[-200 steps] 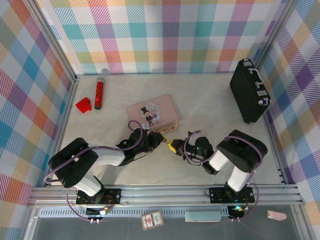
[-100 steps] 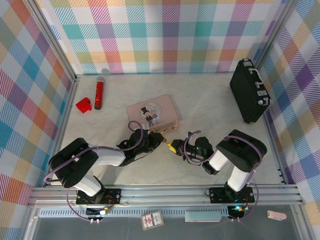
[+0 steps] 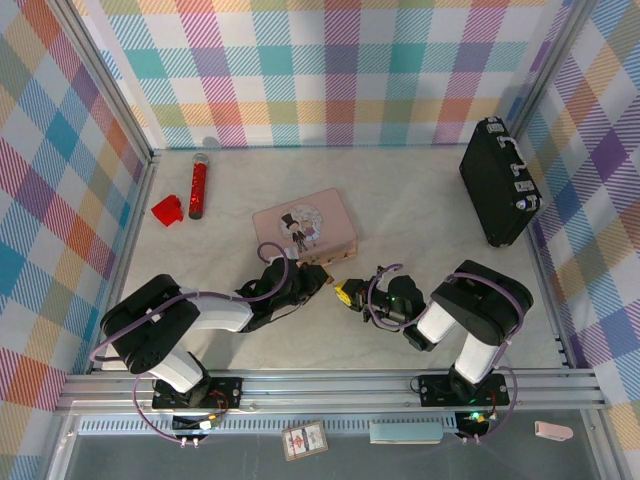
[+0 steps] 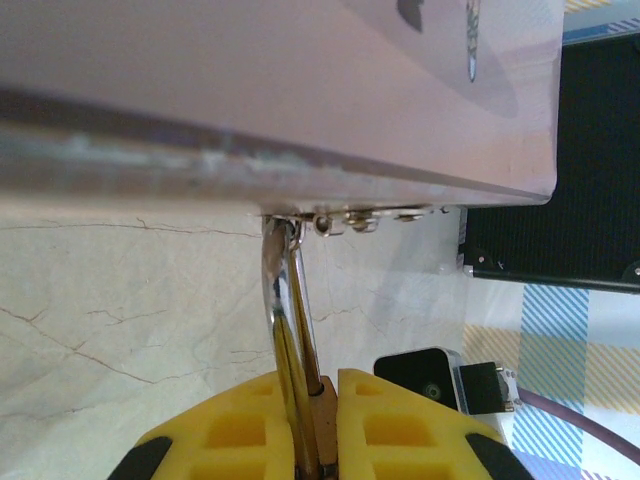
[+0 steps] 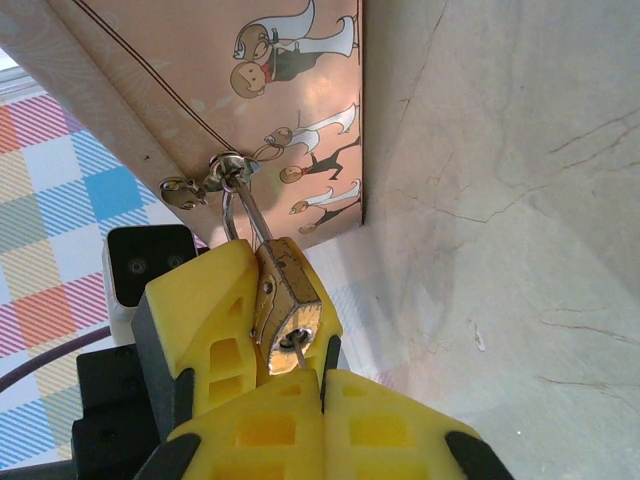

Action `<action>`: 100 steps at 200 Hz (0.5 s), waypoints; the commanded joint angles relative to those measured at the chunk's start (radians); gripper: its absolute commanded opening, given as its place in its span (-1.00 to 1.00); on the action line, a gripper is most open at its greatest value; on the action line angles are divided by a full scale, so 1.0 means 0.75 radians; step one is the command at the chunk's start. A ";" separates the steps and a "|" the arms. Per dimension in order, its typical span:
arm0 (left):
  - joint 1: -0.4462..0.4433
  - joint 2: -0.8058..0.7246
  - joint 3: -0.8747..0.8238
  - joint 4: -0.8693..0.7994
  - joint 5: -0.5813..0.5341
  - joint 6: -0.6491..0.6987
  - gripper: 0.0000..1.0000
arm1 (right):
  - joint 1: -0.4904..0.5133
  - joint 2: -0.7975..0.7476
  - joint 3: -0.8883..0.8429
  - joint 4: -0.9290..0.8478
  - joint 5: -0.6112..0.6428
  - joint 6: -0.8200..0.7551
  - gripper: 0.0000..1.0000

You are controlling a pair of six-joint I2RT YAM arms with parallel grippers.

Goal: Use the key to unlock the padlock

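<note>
Over the last second your right gripper [image 5: 322, 378], pressed tight on the key [image 5: 301, 355], has stayed still at the padlock [image 5: 288, 300], which your left gripper [image 4: 320, 400] pinches where it hangs from the pink tin [image 5: 200, 90], so the key tip seems seated in the keyhole, ready to turn.

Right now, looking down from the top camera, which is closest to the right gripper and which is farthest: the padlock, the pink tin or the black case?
1. padlock: right at the tips of the right gripper, just to their left.
2. pink tin: a little behind, toward the left.
3. black case: far off, at the back right.
</note>
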 commanded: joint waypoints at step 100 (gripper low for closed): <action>-0.102 -0.047 0.100 0.124 0.116 -0.072 -1.00 | 0.015 0.009 0.061 0.050 0.062 0.032 -1.00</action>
